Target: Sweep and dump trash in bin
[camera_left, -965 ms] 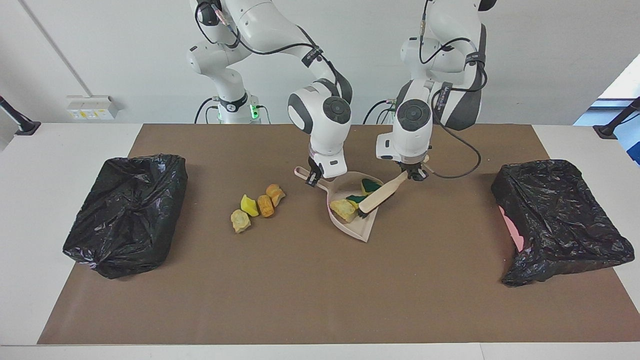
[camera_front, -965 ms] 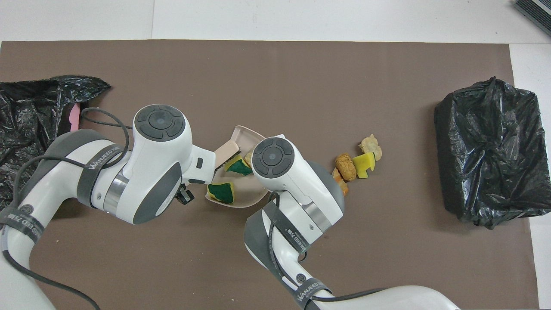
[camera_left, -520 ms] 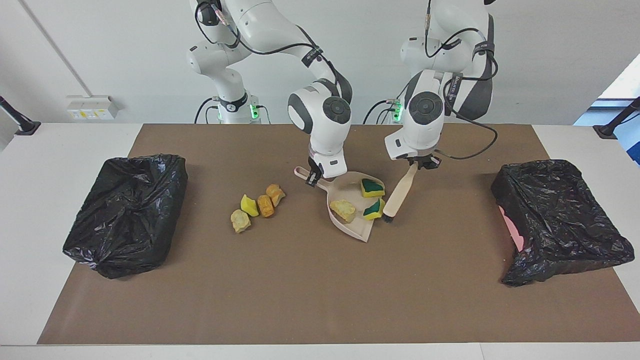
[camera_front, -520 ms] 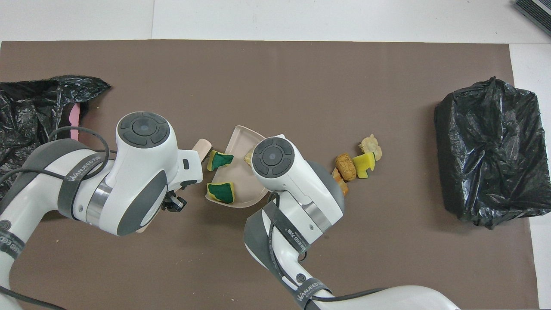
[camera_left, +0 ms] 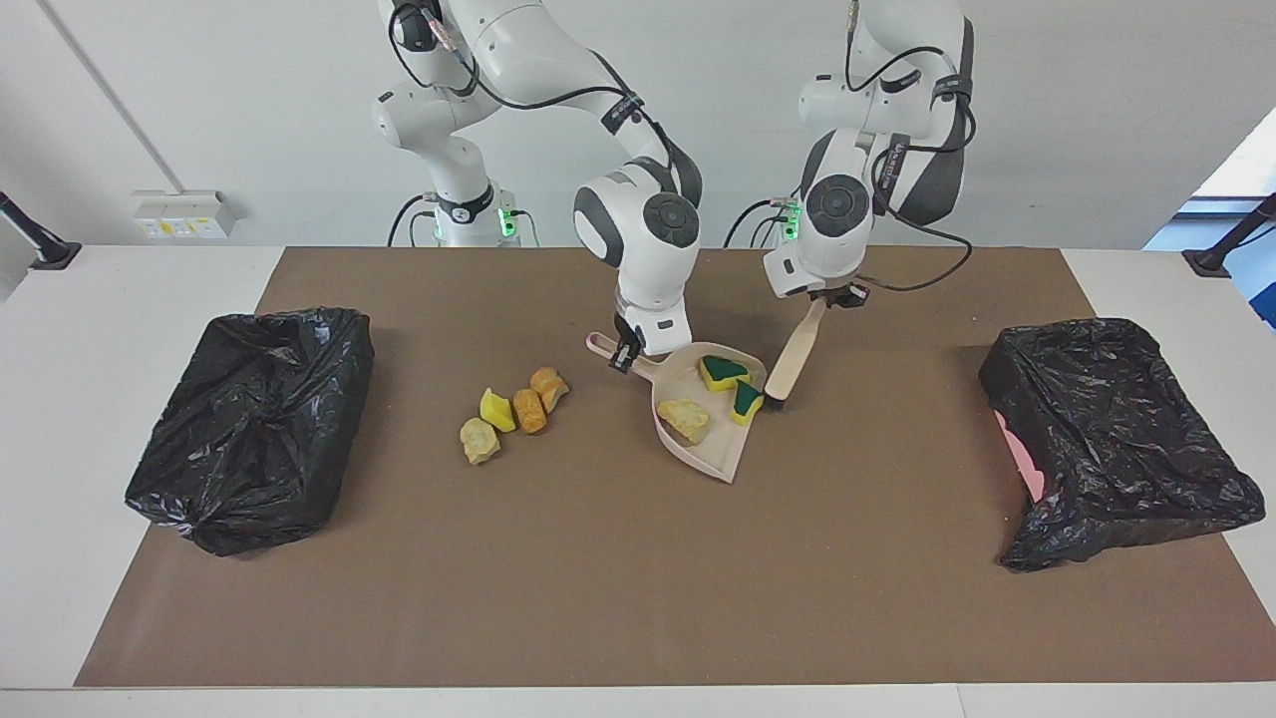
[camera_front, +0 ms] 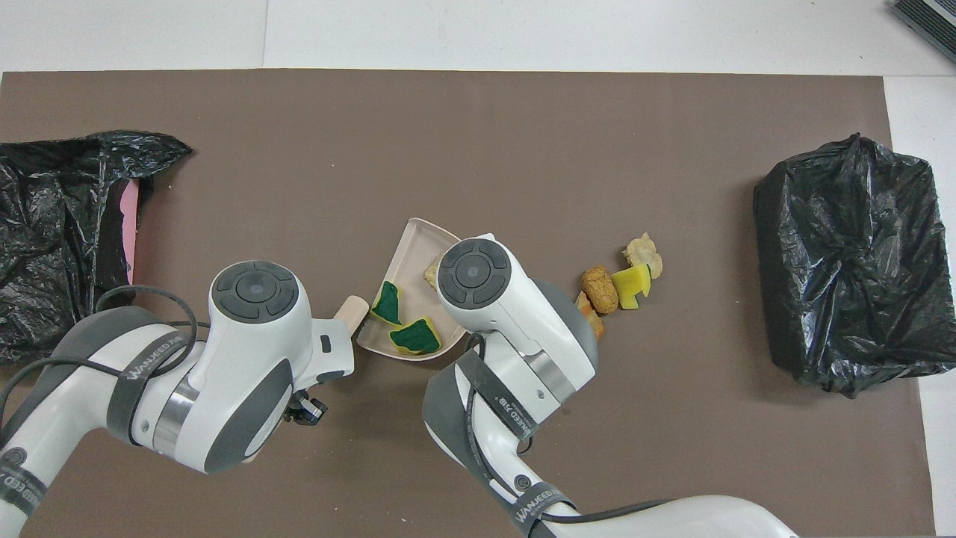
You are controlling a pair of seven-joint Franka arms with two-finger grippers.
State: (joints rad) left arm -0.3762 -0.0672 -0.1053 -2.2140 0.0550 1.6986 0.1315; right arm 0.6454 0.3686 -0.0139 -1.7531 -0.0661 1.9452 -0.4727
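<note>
Nearest the robots, the left gripper point(camera_left: 837, 297) hangs over the mat, pinched on the top of the brush point(camera_left: 795, 359); the right gripper point(camera_left: 630, 353) is pressed together on the handle of the dustpan point(camera_left: 710, 454), which lies flat mid-table.

Brush: long axis steeply slanted, handle up, bristles down at the mat, just beside the pan's open edge.

Dustpan: long axis diagonal; handle toward the robots and the right arm's end; mouth pointing toward the left arm's end and somewhat away from the robots.

Sponge chunks point(camera_left: 722, 371): three lie in the pan, two yellow-with-green ones near the mouth and a beige one deeper; four lie loose in a cluster point(camera_left: 513, 411) on the mat, toward the right arm's end, on the pan's handle side and well apart from it.

Bins: one black-bagged bin point(camera_left: 254, 424) at the right arm's end; another point(camera_left: 1116, 439) at the left arm's end; both well apart from the pan.

Likely hazards: the chunk at the lip could be dragged out if the bristles withdraw across it; a pan raised mouth-low would probably shed its load; a grip so far out on the slim handle may let the pan swivel; the loose cluster sits at the closed side, so sweeping it directly would pile it against the wall unless the pan is re-aimed.
</note>
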